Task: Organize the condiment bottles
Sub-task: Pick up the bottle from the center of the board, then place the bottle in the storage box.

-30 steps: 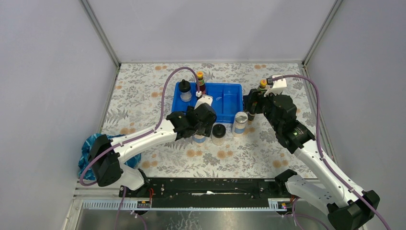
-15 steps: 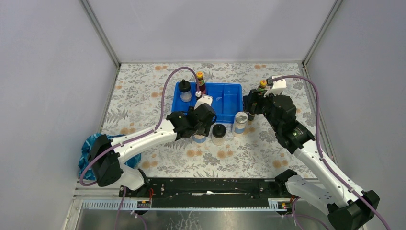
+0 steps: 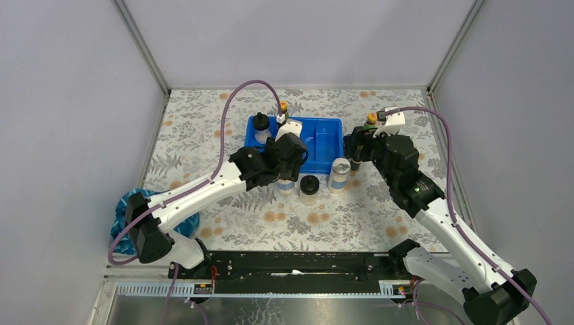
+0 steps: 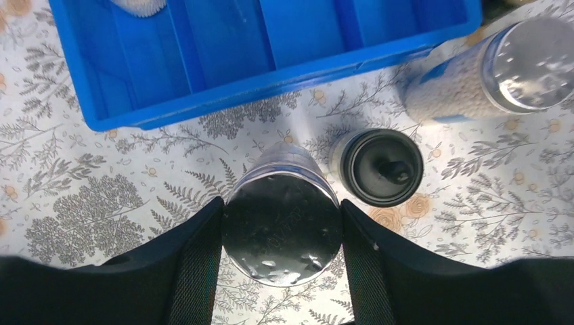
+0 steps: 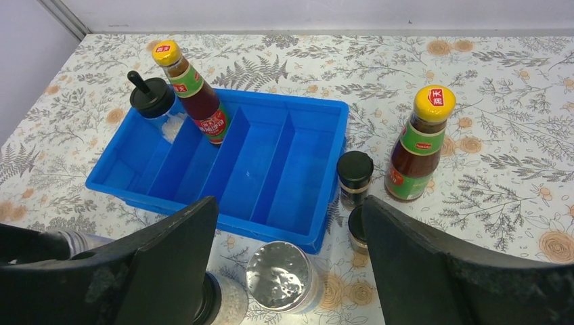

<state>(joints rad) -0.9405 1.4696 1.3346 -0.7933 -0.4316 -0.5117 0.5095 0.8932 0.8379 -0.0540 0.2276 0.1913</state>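
Observation:
My left gripper [image 4: 281, 206] is shut on a clear silver-lidded jar [image 4: 281, 230] and holds it just in front of the blue tray [image 4: 271, 74]; in the top view the gripper [image 3: 287, 162] hides most of the jar [image 3: 287, 185]. A black-domed bottle [image 4: 381, 167] and the second silver-lidded jar [image 4: 521, 68] stand to its right. My right gripper [image 5: 290, 203] is open and empty above that jar [image 5: 281, 276]. In the tray stand a yellow-capped red bottle [image 5: 193, 95] and a black-domed bottle [image 5: 152, 98]. Right of the tray stand the other red bottle [image 5: 423, 142] and two tiny black-capped bottles [image 5: 355, 177].
The tray [image 3: 321, 139] has several long compartments; the right ones hold nothing. A blue cloth [image 3: 127, 206] lies at the left edge by the left arm's base. Grey walls close in the floral table on three sides.
My left gripper has moved away from the near edge towards the tray, carrying the silver-lidded jar. The right arm has barely moved.

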